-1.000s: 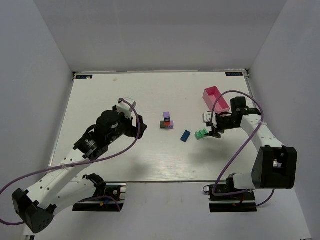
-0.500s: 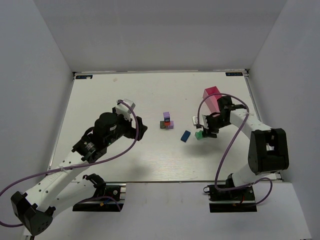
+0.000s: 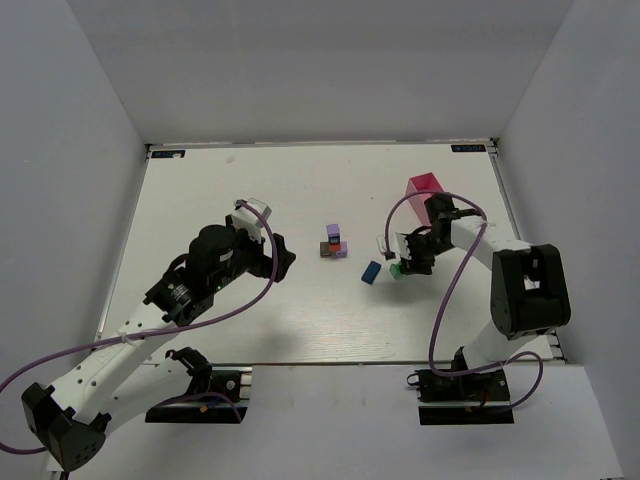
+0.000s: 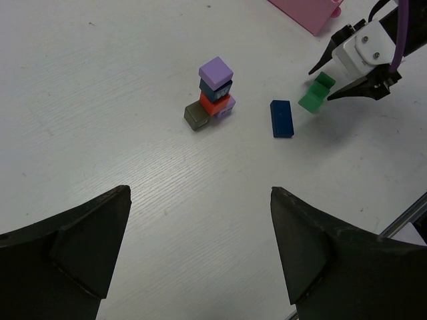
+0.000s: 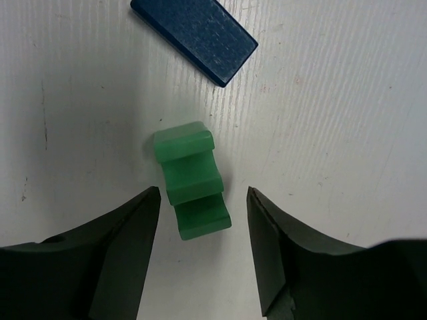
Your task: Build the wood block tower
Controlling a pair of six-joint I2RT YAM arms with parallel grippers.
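Note:
The tower stands mid-table: a lilac block on top, then a dark blue and a red block, with a dark grey block at its foot. A flat blue block and a stepped green block lie to its right. My right gripper is low over the green block, open, one finger on each side with a gap on both. The green block lies on the table. My left gripper hangs open left of the tower with nothing in it.
A pink tray stands behind the right gripper, near the table's back right. The flat blue block lies just left of the green one. White walls close in the table on three sides.
My right gripper has come down over the green block, and its fingers have narrowed a little. The left arm has hardly moved.

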